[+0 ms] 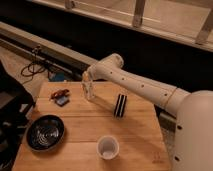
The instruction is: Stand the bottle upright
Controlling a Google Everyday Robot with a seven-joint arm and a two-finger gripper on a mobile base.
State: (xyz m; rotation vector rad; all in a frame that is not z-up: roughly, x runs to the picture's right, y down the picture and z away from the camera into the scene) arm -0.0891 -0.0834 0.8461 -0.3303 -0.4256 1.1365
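The slim shape over the far middle of the wooden table (85, 125) is my gripper. My gripper (88, 80) is at the end of the white arm, above the table, coming from the right. Its fingers are well above the wood.
A flat black ribbed block (120, 105) lies right of my gripper. A white cup (108, 147) stands near the front edge. A black bowl (45, 132) is at the front left. A small red and blue item (60, 97) lies at the far left. The arm (145, 89) spans the far right.
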